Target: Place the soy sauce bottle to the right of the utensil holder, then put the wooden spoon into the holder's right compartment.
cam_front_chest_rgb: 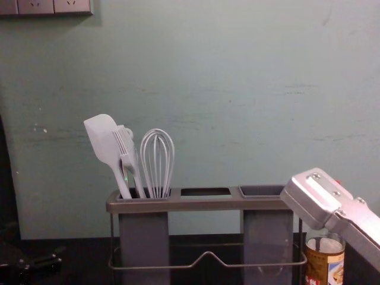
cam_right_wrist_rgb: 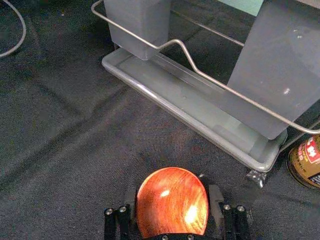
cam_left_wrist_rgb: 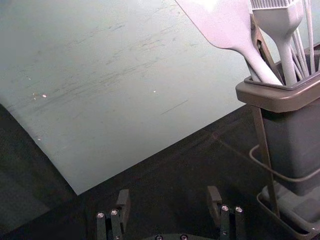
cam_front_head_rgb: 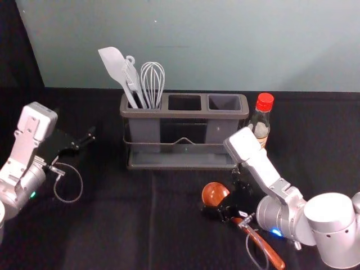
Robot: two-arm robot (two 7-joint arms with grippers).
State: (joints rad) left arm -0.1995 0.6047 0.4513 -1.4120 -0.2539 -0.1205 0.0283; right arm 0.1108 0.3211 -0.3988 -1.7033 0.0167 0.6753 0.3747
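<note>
Toward the table's left edge, the left gripper (cam_left_wrist_rgb: pixel 168 192) was parked, its fingers spread and holding nothing. Near the back edge stood the utensil holder (cam_front_head_rgb: pixel 185 114), with a spatula (cam_front_head_rgb: pixel 114 64) and whisk (cam_front_head_rgb: pixel 152 81) at its left end. In front of its right half lay the wooden spoon (cam_front_head_rgb: pixel 215 194), bowl toward the holder, handle slanting toward the table's front right corner. The right gripper (cam_right_wrist_rgb: pixel 174 192) straddled it, fingers apart on either side of the bowl; contact could not be confirmed. Closure on the smooth, rounded bowl could have let the spoon roll or slip. An imperfectly upright handle could have struck the rim of the right compartment (cam_front_head_rgb: pixel 224 102). The soy sauce bottle (cam_front_head_rgb: pixel 260 121) stood just right of the holder, where a wide forearm swing could have toppled it.
</note>
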